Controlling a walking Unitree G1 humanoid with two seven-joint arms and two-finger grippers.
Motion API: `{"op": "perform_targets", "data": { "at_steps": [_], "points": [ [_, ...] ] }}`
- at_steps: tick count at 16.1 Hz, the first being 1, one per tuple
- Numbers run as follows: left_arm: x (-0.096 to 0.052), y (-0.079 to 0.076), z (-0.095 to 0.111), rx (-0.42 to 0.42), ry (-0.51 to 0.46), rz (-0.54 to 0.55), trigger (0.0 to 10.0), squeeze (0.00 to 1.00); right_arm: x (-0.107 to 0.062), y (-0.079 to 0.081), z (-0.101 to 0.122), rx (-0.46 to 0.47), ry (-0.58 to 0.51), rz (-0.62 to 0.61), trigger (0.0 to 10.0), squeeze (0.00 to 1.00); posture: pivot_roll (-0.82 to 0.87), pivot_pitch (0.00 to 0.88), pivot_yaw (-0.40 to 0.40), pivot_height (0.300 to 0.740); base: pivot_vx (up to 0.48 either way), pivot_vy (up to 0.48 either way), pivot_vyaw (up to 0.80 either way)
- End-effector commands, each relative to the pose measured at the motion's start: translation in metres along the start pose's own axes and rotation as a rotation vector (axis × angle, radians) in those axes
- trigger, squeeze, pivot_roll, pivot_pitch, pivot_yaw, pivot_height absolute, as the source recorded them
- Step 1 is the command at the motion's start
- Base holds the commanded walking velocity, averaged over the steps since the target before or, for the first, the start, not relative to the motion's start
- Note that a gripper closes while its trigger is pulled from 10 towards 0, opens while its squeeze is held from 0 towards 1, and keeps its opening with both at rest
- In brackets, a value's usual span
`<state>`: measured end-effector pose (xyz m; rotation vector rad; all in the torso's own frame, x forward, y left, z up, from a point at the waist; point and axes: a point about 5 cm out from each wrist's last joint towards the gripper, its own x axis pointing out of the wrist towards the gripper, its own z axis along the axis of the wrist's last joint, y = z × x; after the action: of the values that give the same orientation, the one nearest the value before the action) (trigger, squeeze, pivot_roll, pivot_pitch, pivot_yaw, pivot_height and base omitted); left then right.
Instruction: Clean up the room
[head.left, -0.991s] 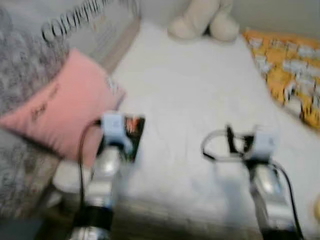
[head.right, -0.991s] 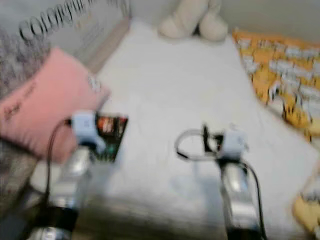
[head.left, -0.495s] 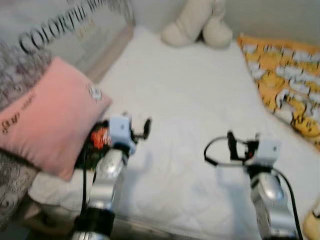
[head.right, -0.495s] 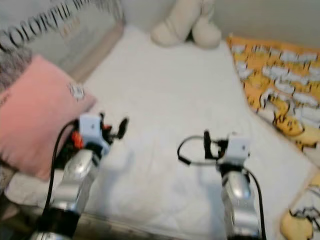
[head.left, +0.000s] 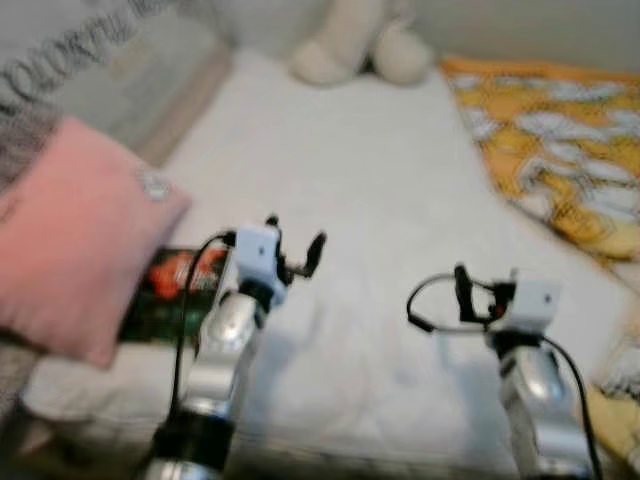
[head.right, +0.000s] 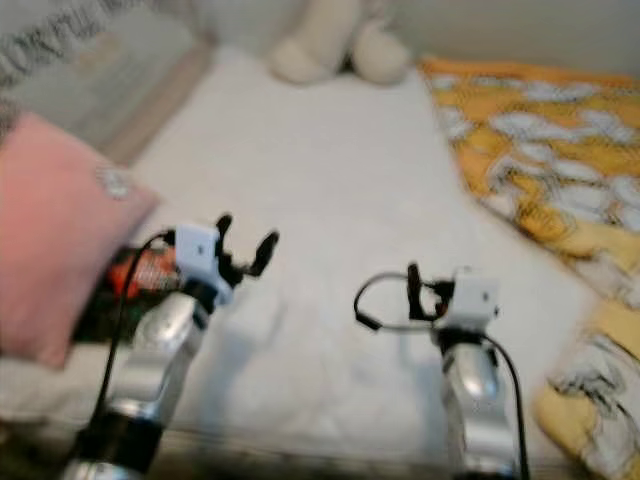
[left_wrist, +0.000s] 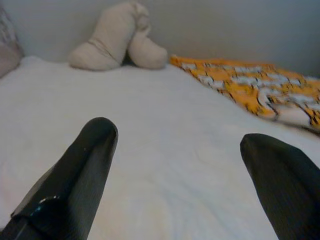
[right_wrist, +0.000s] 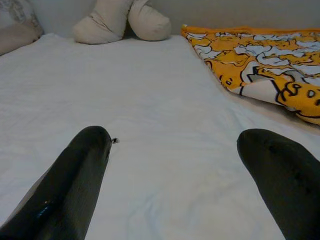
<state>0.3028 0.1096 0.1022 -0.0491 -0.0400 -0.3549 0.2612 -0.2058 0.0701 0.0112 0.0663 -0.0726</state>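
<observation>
White bed is sliding under me as my camera pans right since earlier, both my left gripper and right gripper gaping wide, lettering too blurred to read.

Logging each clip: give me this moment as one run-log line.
scene: white bed | left gripper: open, over bed beside dark packet and pink pillow | right gripper: open, over bed | holding: nothing

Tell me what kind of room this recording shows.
Most likely a bedroom: a wide bed under a white quilted sheet, a pink cushion at its left edge, a cream plush toy by the far wall, and an orange cartoon-print blanket.
</observation>
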Motion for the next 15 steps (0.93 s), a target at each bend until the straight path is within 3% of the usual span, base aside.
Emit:
{"op": "perform_targets", "data": {
  "at_steps": [1,4,8,11,15],
  "points": [
    [-0.002,0.003,0.0,-0.003,0.0,-0.004,10.0,0.0,0.001,0.002,0.003,-0.002,-0.006,0.006,10.0,0.0,-0.09,0.0,-0.016,0.74,0.0,0.0,-0.7],
    [-0.005,0.003,-0.001,-0.025,-0.001,-0.029,10.0,0.0,0.001,0.001,0.002,-0.001,-0.008,0.003,10.0,0.0,-0.09,0.0,-0.016,0.74,0.0,0.416,-0.7],
    [-0.004,0.001,-0.004,0.015,0.017,-0.043,10.0,0.0,0.003,0.001,0.001,0.0,-0.006,0.001,10.0,0.0,-0.07,0.0,-0.019,0.74,0.0,0.437,-0.7],
    [0.001,0.007,-0.008,-0.014,0.049,-0.001,10.0,0.0,0.004,0.002,0.002,0.002,-0.015,-0.001,10.0,0.0,-0.08,0.0,-0.02,0.74,0.0,0.0,-0.68],
    [0.006,0.011,-0.013,0.021,0.08,0.042,10.0,0.0,0.003,0.002,0.002,0.017,-0.023,-0.015,10.0,0.0,-0.09,0.0,-0.016,0.74,0.0,0.0,-0.66]
  ]
}}
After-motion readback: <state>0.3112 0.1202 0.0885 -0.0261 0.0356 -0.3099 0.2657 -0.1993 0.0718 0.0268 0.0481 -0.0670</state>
